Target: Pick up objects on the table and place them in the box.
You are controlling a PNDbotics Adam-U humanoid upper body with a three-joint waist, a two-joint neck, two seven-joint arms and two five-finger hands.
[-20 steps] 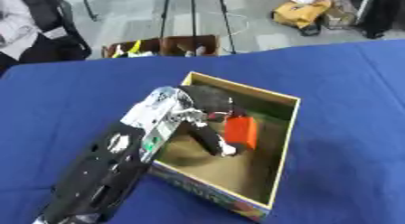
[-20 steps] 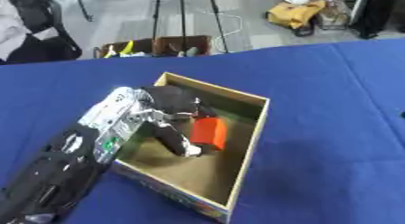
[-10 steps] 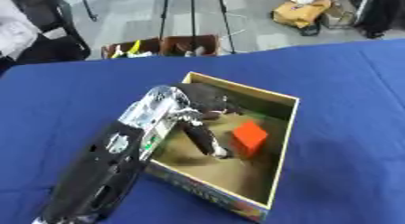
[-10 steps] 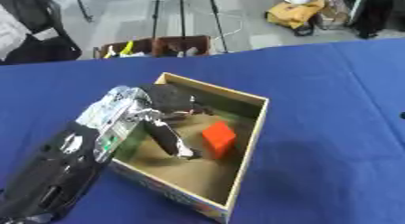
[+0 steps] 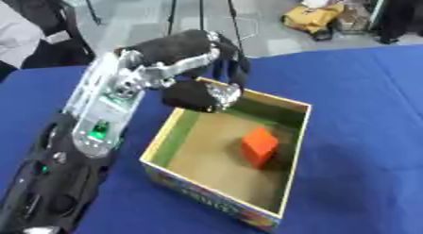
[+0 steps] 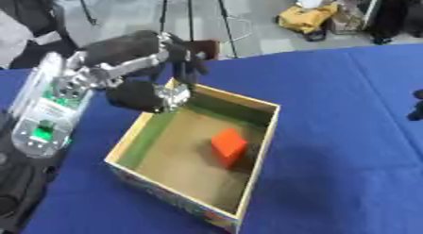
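The left arm (image 5: 91,148) comes in from the lower left, black below with a silver forearm bearing a small green light, and rises over the blue table (image 5: 372,134). Just to its right stands the box (image 5: 285,174), an open cardboard carton with a colourful printed front wall, a brown floor and green along its inner walls. It sits askew on the table, one corner toward the camera.

Inside the box lies an orange block (image 5: 259,146), resting on the floor near the right wall and toward the far half. Nothing touches it.

Above the box's far left corner hangs the left hand (image 5: 198,94), clear of the block and raised over the rim. Its dark palm faces down toward the box, and the dark fingers (image 6: 197,58) hang down, blurred. They hold nothing; whether they are straight or curled cannot be told.

At the right edge of the right eye view, a small dark shape (image 6: 417,110) shows over the table; it may be part of the right hand, but nothing of its fingers can be made out.

Beyond the table's far edge lies a grey floor with thin black tripod legs (image 5: 201,11) and a yellow heap (image 5: 310,18) at the upper right.
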